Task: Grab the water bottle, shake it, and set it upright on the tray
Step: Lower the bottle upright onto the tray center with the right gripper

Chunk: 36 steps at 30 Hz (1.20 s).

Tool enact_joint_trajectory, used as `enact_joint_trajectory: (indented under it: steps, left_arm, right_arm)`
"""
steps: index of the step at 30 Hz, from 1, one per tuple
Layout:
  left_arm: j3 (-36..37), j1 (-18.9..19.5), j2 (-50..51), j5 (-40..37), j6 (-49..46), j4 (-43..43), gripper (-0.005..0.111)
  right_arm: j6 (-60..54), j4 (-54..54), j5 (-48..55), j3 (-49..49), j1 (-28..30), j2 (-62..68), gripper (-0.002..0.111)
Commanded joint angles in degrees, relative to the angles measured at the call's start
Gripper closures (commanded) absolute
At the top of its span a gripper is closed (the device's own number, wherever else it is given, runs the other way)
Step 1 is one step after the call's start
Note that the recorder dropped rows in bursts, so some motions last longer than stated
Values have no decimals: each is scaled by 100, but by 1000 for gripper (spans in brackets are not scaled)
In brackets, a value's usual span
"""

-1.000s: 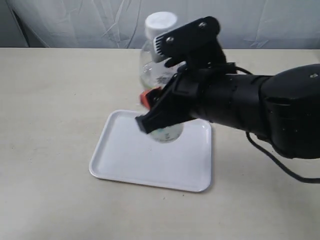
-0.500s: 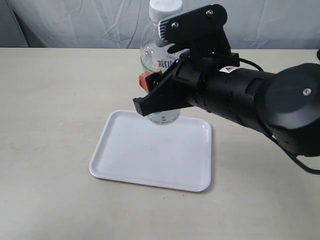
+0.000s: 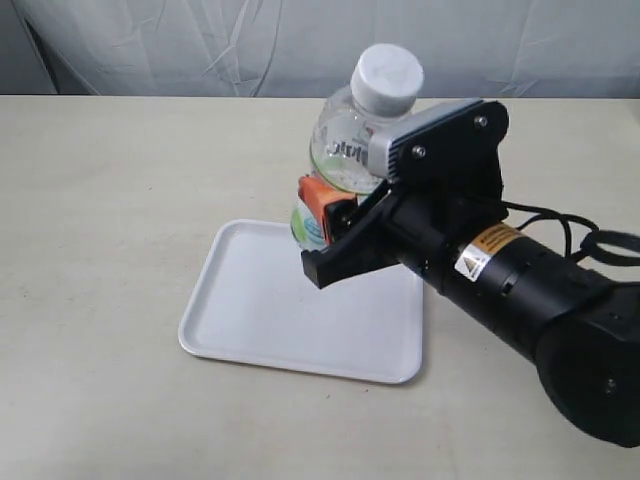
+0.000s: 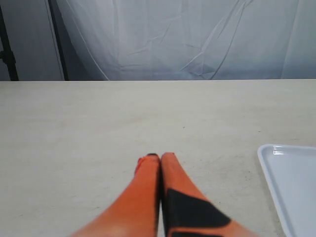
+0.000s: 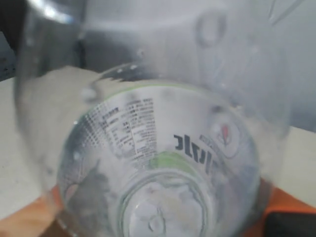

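While the exterior view takes in the whole grasp from the side, the wrist views each add something it lacks. Seen from outside, the right tool (image 3: 318,232) is clenched on the lower body of the small clear plastic water bottle (image 3: 345,155), which has a round white screw cap (image 3: 388,74) and a green-and-white label. The water bottle hangs in the air and is tilted, its cap leaning back over the tool's black body and its lower end caught between the fingers near their tips. An orange pad (image 3: 318,193) presses its near side and the other finger is hidden behind it. Beneath the tool lies the flat white rectangular plastic tray (image 3: 250,330) with rounded corners and a low rim, resting on the pale beige desk (image 3: 100,200). The bottle is clear of the tray.

The right wrist view is filled by the bottle's clear wall (image 5: 158,163). It shows droplets, the label's black lettering reversed through the plastic, and fine print beside it, the last of which cannot be read from outside.

Only the left wrist view shows the left tool (image 4: 154,159). Its two orange fingers are pressed flat together with nothing between them, above bare desk. A corner of the tray (image 4: 291,187) lies well to one side of its tips, and white draped cloth (image 4: 197,39) hangs beyond the desk's far edge.
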State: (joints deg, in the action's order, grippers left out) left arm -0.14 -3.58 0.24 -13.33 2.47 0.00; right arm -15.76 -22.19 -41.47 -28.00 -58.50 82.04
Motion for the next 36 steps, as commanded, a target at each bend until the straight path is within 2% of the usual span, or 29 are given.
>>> enact_joint_trajectory:
  steps: [1, 8, 36]
  left_arm:
    - [14, 3, -24, 6, 1, 0, 106]
    - [14, 3, -24, 6, 1, 0, 106]
    - [14, 3, -24, 6, 1, 0, 106]
  right_arm:
    - [393, 213, -729, 83, 4, 436, 109]
    - [1042, 691, -1236, 83, 4, 1104, 109]
    - [1183, 525, -1250, 83, 4, 1839, 109]
